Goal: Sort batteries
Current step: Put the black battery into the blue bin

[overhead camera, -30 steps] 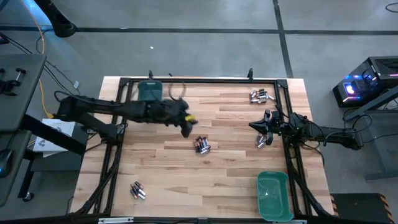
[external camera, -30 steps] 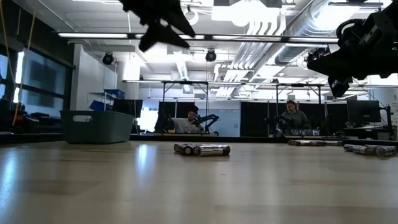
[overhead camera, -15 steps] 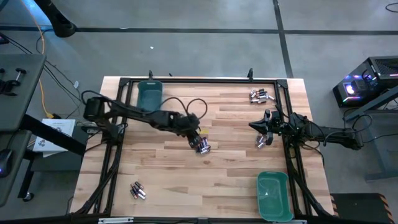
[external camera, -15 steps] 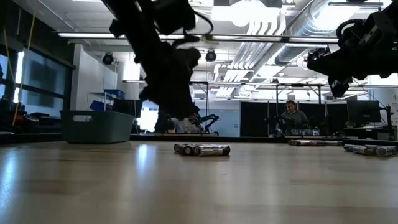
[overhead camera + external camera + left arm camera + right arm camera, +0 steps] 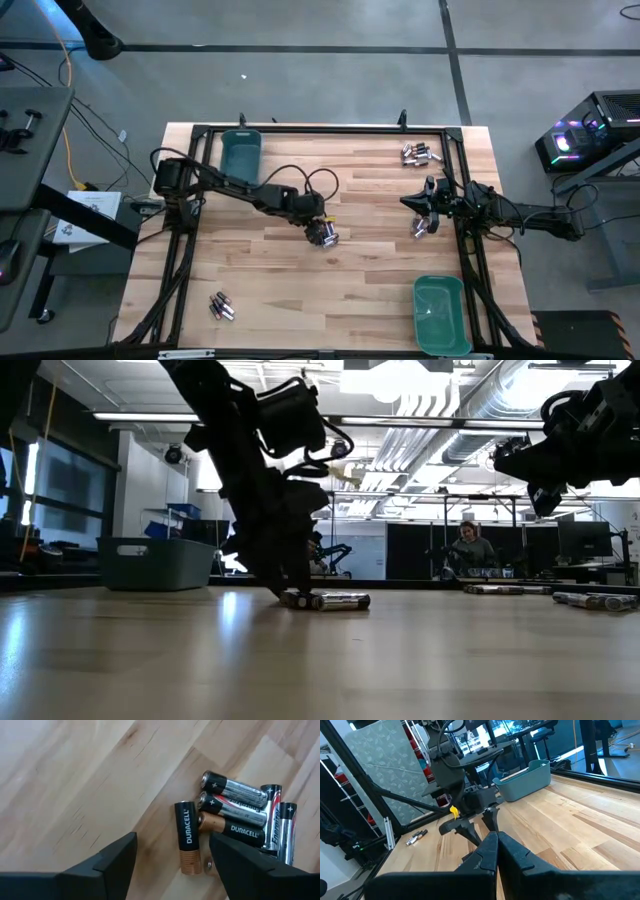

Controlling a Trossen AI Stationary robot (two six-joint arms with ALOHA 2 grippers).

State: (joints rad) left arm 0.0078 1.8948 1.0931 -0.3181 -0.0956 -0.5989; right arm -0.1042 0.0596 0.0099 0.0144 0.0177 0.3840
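Left gripper over the middle battery pile

The left gripper [image 5: 172, 855] hangs released, fingers straddling a black-and-copper cell [image 5: 188, 838] of the batteries [image 5: 325, 233] at mid-counter [image 5: 270, 270]. The right gripper [image 5: 422, 200], clenched empty, hovers at the counter's right edge.

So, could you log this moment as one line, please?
left gripper: open, astride Duracell battery | right gripper: shut, raised

The left gripper [image 5: 320, 229] reaches low over the tabletop's middle, jaws spread wide. The right gripper [image 5: 424, 208] hangs raised at the right side, jaws closed.
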